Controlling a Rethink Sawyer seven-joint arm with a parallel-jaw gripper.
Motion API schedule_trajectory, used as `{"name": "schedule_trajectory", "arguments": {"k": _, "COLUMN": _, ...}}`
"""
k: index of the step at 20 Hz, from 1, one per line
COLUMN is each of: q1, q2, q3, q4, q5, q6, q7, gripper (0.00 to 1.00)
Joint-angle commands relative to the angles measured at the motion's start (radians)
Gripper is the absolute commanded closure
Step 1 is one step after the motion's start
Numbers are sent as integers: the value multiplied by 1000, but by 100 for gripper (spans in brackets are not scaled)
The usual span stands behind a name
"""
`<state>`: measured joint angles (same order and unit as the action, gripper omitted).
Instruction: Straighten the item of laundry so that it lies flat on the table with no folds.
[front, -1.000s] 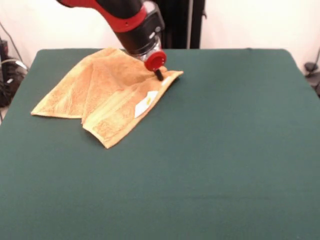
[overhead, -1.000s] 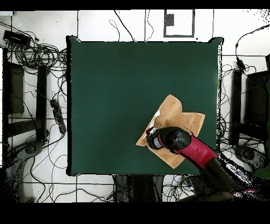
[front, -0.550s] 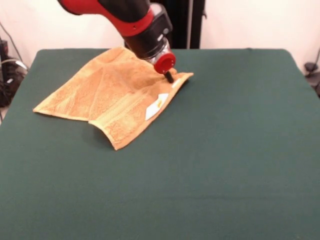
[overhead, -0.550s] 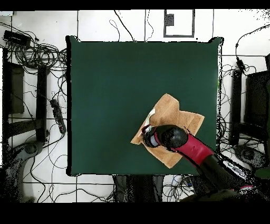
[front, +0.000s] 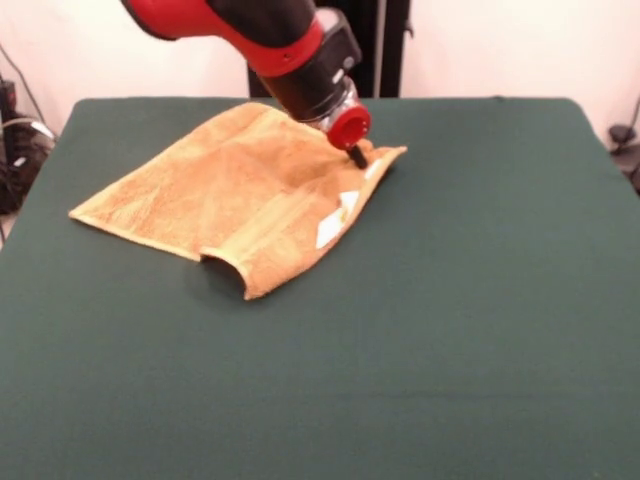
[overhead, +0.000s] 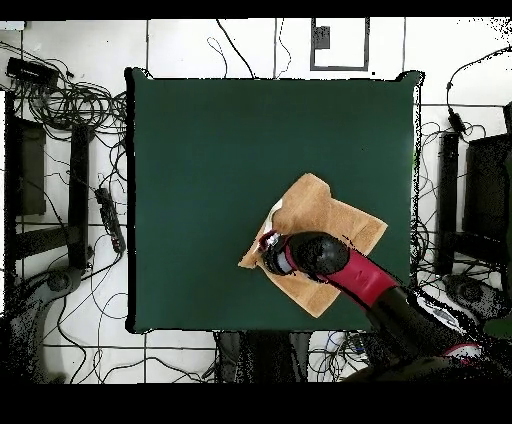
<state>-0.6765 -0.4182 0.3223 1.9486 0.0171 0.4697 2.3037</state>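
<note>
The item of laundry (front: 225, 190) is an orange-tan towel lying on the far left part of the green table (front: 460, 300). Most of it is spread out, but its near edge curls over in a small raised fold. A white tag (front: 331, 222) shows close to its right edge. My gripper (front: 357, 157) is down on the towel's right corner, its black tip pinching the cloth there. From overhead the arm covers part of the towel (overhead: 330, 212), and the gripper (overhead: 266, 250) sits over the corner that points toward the table (overhead: 220, 150) middle.
Tangled cables (overhead: 75, 120) and dark equipment boxes (overhead: 25, 165) lie on the floor on both sides of the table. A black post (front: 385, 50) stands behind the table's far edge.
My gripper has moved to the right in the front view, pulling the towel's corner along. The doubled-over layer has opened out and the towel lies wider and flatter.
</note>
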Motion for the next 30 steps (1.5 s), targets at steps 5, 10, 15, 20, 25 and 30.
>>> {"name": "schedule_trajectory", "arguments": {"k": 5, "q1": 6, "q2": 11, "q3": 221, "q4": 64, "q5": 96, "q6": -39, "q7": 85, "gripper": 100}}
{"name": "schedule_trajectory", "arguments": {"k": 10, "q1": -3, "q2": 7, "q3": 269, "q4": 84, "q5": 122, "q6": -47, "q7": 104, "gripper": 100}}
{"name": "schedule_trajectory", "arguments": {"k": 15, "q1": -16, "q2": 6, "q3": 316, "q4": 102, "q5": 143, "q6": -52, "q7": 111, "gripper": 100}}
{"name": "schedule_trajectory", "arguments": {"k": 20, "q1": -23, "q2": 4, "q3": 341, "q4": 113, "q5": 151, "q6": -59, "q7": 111, "gripper": 100}}
{"name": "schedule_trajectory", "arguments": {"k": 25, "q1": -5, "q2": 2, "q3": 281, "q4": 93, "q5": 89, "q6": -97, "q7": 80, "gripper": 0}}
{"name": "schedule_trajectory", "arguments": {"k": 30, "q1": -3, "q2": 2, "q3": 270, "q4": 78, "q5": 80, "q6": -68, "q7": 59, "gripper": 0}}
